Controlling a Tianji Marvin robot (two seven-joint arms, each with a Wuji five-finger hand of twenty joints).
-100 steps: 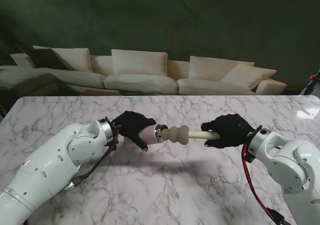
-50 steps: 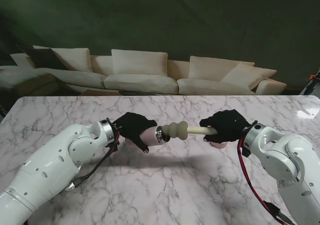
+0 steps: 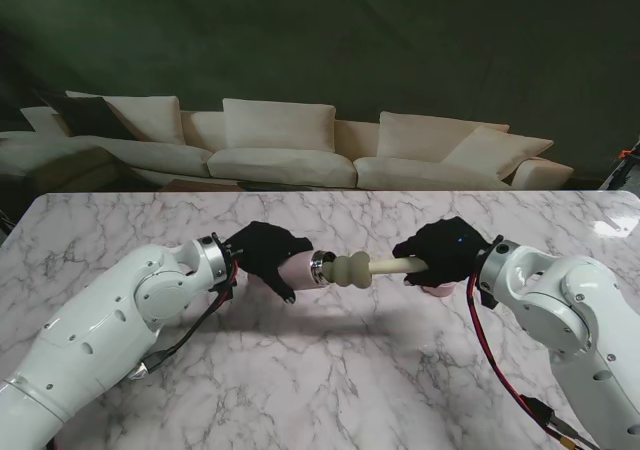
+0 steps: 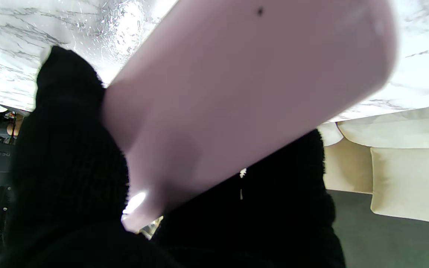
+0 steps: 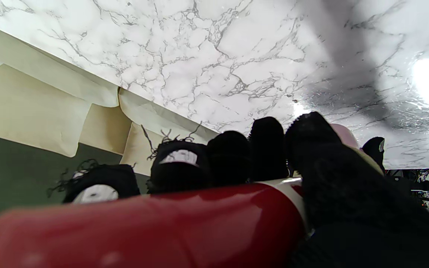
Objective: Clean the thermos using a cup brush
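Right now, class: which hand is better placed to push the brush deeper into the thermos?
The right hand. It grips the brush by its handle, with the sponge head at the thermos mouth. The left hand is busy holding the thermos sideways above the table.

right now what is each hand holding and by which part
Left hand grips the pink thermos around its body, mouth toward the right. Right hand holds the cup brush by its handle end.

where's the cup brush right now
In the stand view the cup brush is held above the table's middle, its handle in the right robot hand, its head at the thermos mouth.
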